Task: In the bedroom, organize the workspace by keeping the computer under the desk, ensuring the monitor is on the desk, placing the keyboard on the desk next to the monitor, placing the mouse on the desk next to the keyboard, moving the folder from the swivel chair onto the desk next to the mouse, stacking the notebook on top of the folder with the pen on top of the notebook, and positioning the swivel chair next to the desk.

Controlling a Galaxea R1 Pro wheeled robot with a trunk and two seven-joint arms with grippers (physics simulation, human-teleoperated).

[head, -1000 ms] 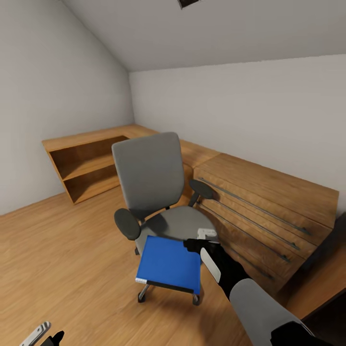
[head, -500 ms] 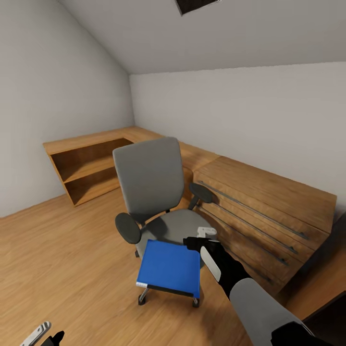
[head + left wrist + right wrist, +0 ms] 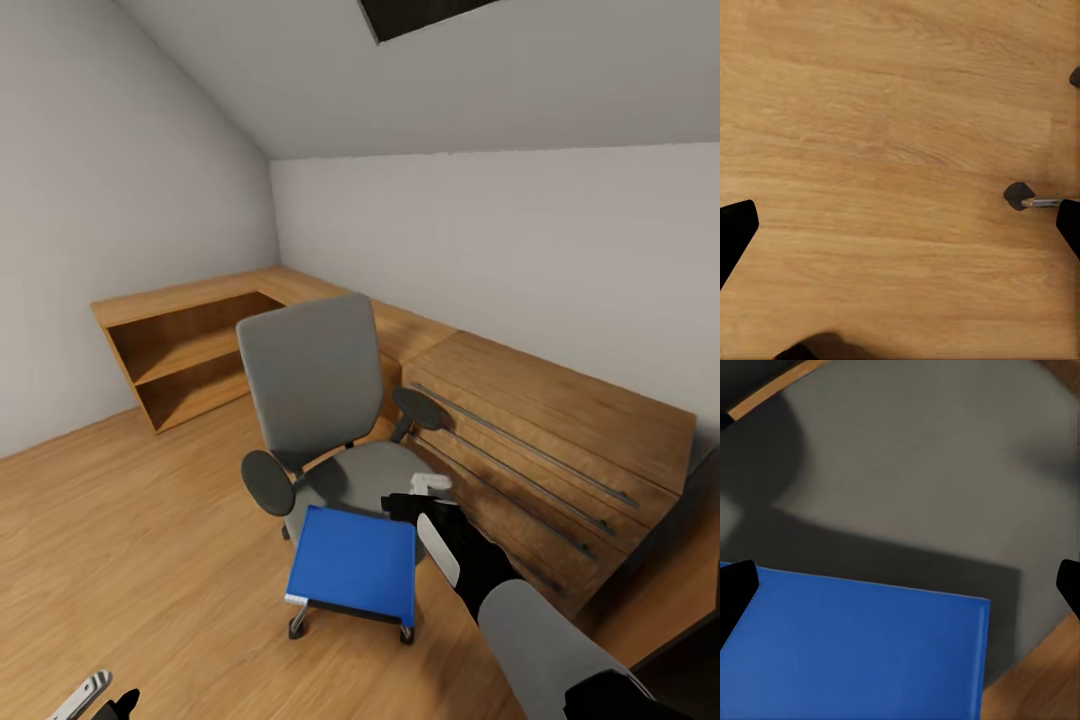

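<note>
The right end effector (image 3: 405, 503) hovers spread beside the folder's (image 3: 352, 563) far corner. The folder lies on the swivel chair's (image 3: 310, 375) seat front, overhanging. It should close squarely on that corner before lifting. The left end effector (image 3: 900, 232) hangs spread over floor (image 3: 885, 112).

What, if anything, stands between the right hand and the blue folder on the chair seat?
Nothing visible does. The right hand hangs above the swivel chair, fingers spread, with the folder lying flat on the grey seat directly below it. The nearest armrest sits off to the side.
</note>
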